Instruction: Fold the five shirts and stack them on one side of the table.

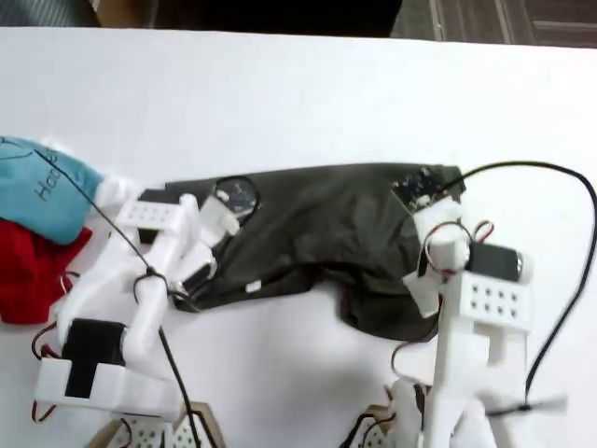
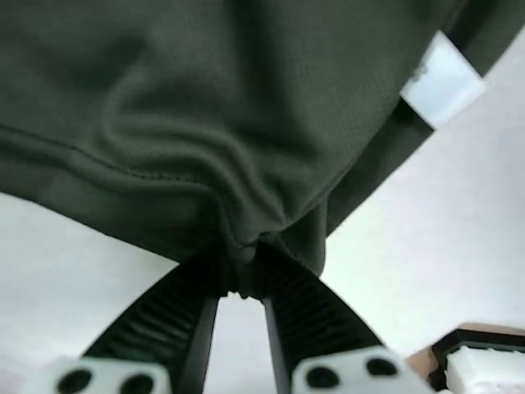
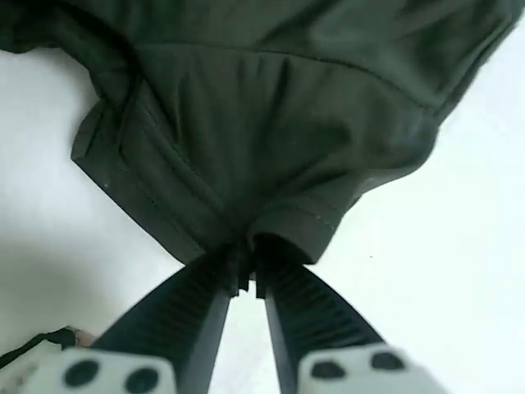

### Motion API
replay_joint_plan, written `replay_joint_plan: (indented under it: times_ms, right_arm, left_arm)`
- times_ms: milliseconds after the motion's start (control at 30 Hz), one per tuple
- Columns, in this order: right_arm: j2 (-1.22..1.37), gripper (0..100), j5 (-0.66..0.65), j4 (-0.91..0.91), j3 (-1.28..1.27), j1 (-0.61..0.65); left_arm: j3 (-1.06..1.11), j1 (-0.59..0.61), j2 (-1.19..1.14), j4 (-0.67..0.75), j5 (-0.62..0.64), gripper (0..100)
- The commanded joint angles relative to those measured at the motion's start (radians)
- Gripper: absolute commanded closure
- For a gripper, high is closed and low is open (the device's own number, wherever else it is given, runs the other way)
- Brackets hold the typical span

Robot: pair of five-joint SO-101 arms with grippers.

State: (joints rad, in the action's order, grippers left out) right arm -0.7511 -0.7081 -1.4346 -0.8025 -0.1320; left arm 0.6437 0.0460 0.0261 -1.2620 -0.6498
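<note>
Now left gripper and right gripper clamp opposite ends of dark shirt.

Far background — dark grey ridged surface at one end, grey plank flooring at the other

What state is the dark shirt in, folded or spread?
Partly folded: the dark green shirt lies doubled over and wrinkled, edges pinched by left end effector and right end effector.

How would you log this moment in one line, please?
left gripper: shut on dark shirt edge | right gripper: shut on dark shirt hem | blue shirt, red shirt: bunched at table side
</note>
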Motion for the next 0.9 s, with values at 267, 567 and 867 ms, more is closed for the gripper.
replay_joint_plan:
  times_ms: [267, 567, 867]
  right_arm:
    - [-0.318, 97.8, -0.008, 0.045, -0.218, 0.048]
    - [-0.130, 97.8, -0.009, 0.136, -0.279, 0.051]
    - [0.062, 79.9, -0.155, 0.081, -0.201, 0.051]
  left_arm:
    - [-0.004, 0.011, 0.005, 0.011, -0.002, 97]
    - [-0.005, 0.012, 0.006, 0.005, -0.002, 93]
    - [-0.272, 0.057, 0.012, -0.249, -0.002, 78]
